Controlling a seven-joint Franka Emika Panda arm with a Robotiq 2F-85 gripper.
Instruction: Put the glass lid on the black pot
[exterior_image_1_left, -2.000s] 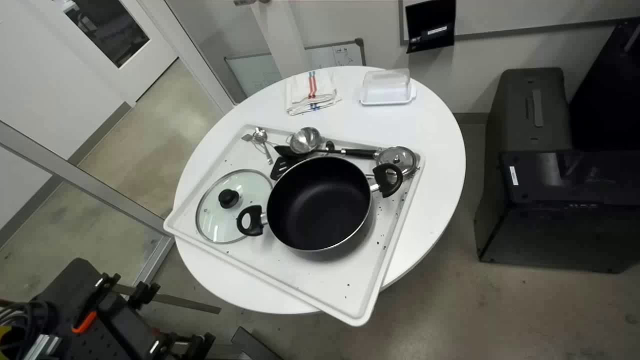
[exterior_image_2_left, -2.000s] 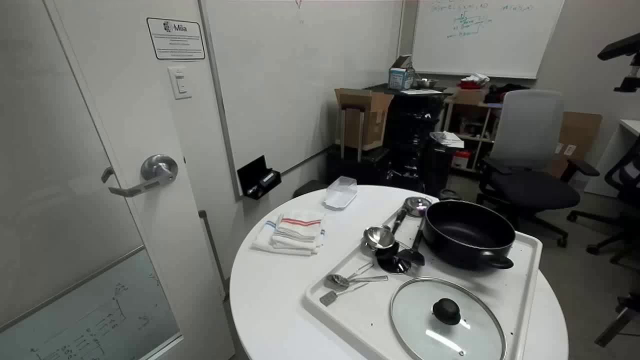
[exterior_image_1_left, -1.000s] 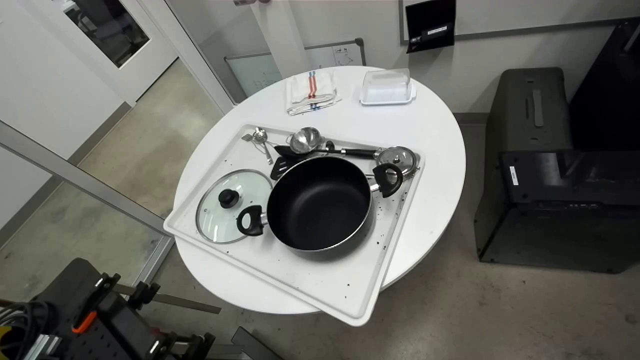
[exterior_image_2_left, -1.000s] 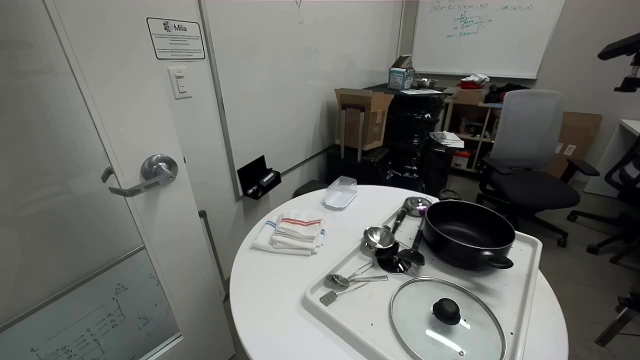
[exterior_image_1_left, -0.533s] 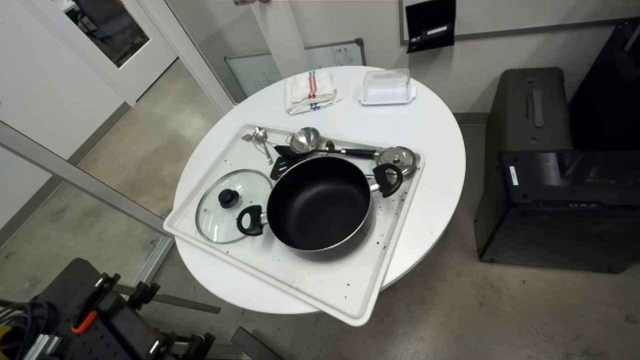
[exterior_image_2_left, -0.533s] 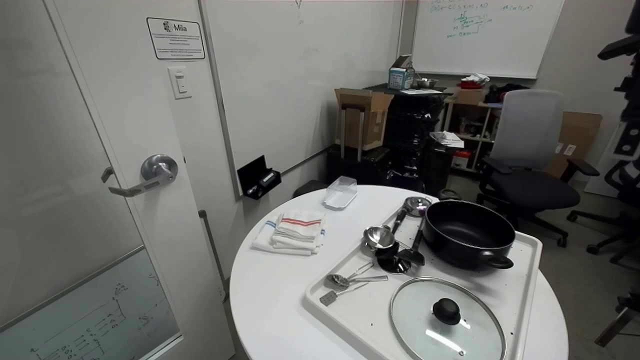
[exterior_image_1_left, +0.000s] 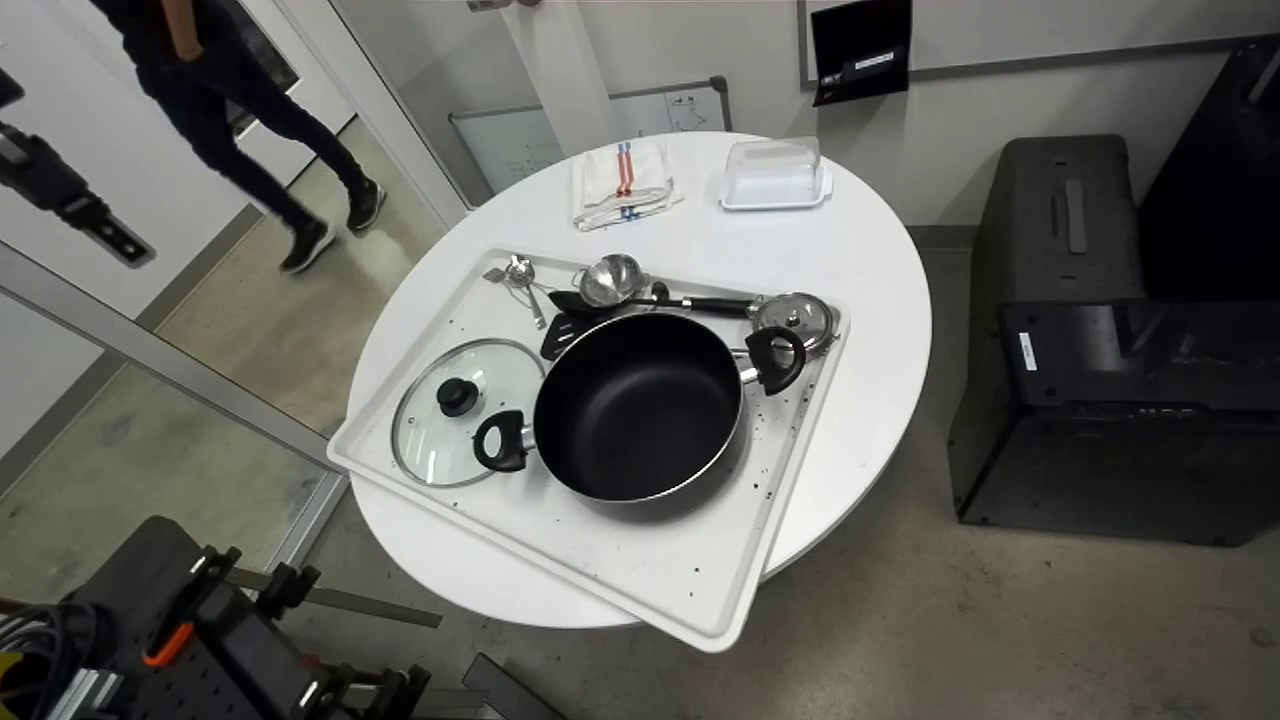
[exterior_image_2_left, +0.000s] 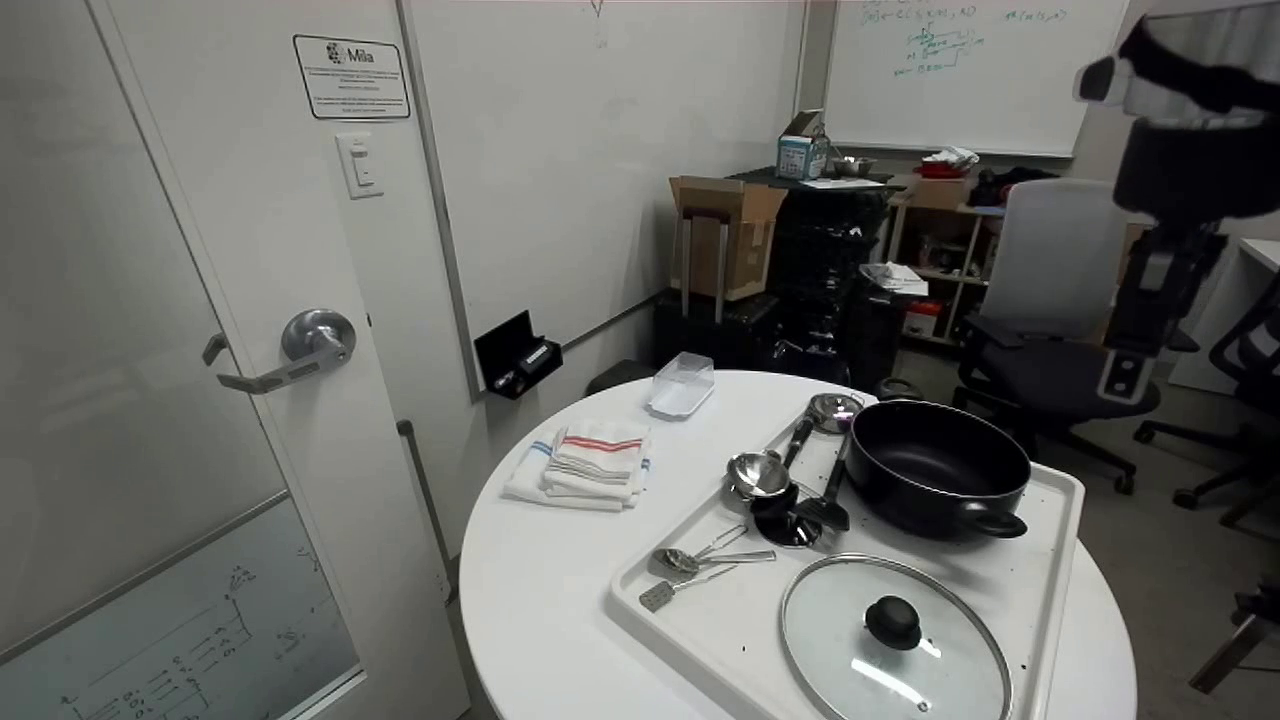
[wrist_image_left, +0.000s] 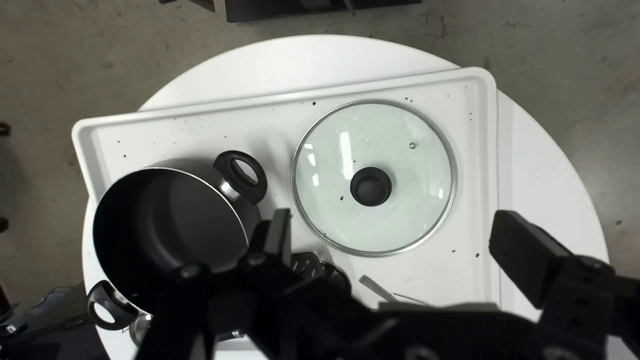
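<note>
The glass lid (exterior_image_1_left: 430, 440) is a round clear disc with a metal rim and a black knob. It lies flat on the white tray, knob up, beside the pot; it also shows in an exterior view (exterior_image_2_left: 850, 615) and the wrist view (wrist_image_left: 390, 145). The black pot (exterior_image_1_left: 640, 410) stands uncovered on the tray, with two black handles; it also shows in an exterior view (exterior_image_2_left: 935, 450) and the wrist view (wrist_image_left: 175, 220). My gripper (wrist_image_left: 395, 237) is open and empty, above the table, with the lid in view beyond its fingers. In both exterior views it hangs near the edge (exterior_image_2_left: 1125, 370).
The white tray (exterior_image_1_left: 640, 575) sits on a round white table (exterior_image_1_left: 850, 260). Behind the pot lie black utensils (exterior_image_1_left: 570, 330), a silvery bowl (exterior_image_1_left: 610, 280), small metal utensils (exterior_image_1_left: 520, 272) and a small silvery lidded item (exterior_image_1_left: 793, 315). Towels (exterior_image_1_left: 625, 185) and a plastic box (exterior_image_1_left: 772, 180) stand farther back.
My gripper has come into both exterior views from the edge and moved inward and down. A person now walks behind the glass. The lid and pot have not moved.
</note>
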